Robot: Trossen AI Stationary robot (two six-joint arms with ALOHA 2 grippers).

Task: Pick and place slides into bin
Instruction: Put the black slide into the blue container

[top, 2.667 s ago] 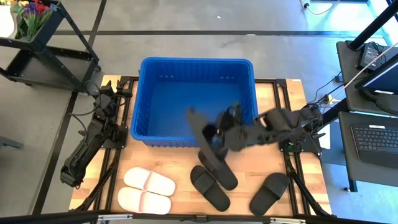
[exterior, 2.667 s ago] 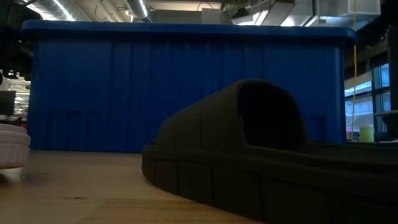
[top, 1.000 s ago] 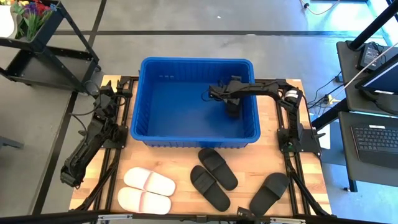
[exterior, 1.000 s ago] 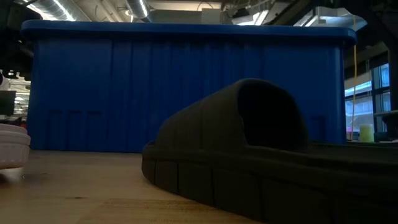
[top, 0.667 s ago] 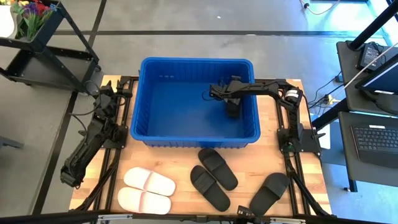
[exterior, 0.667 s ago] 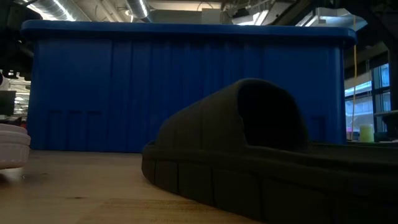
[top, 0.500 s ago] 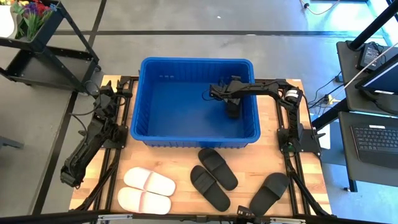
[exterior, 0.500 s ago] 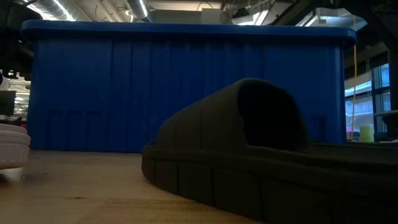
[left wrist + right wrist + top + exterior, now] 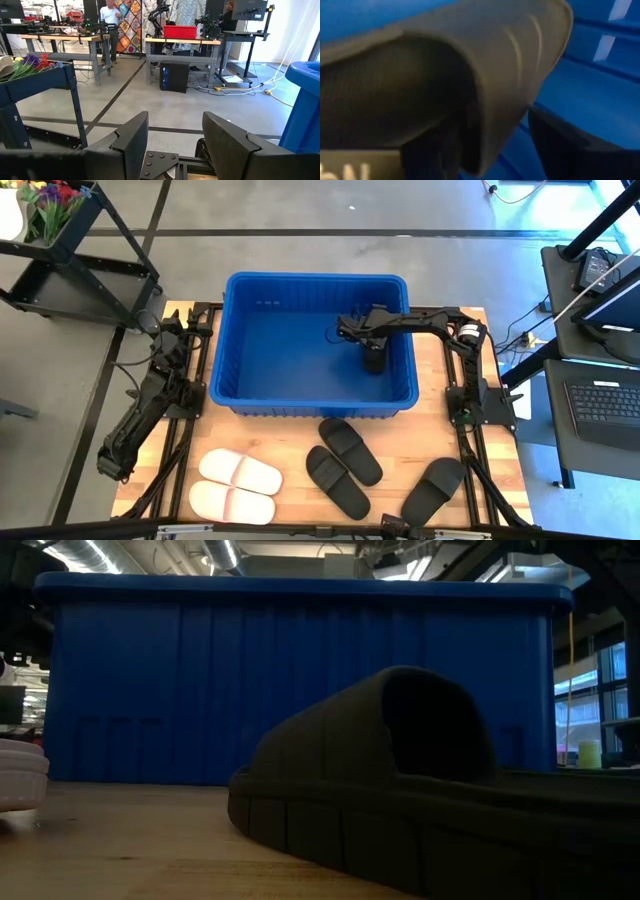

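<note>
My left gripper [image 9: 172, 145] waits off the left side of the table, its claw open wide and empty. Next I see two pale slides [image 9: 236, 485] near the front left. The blue bin [image 9: 240, 395] sits in the middle. Three black slides [image 9: 348, 450] lie in front of it. My right gripper [image 9: 372, 358] is down inside the bin, its claw open around a black slide [image 9: 470, 65].

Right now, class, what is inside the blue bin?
Inside the blue bin, near its right wall, the right hand is open around one black slide. The rest of the floor looks bare; the hand and arm cover what lies beneath them.
</note>
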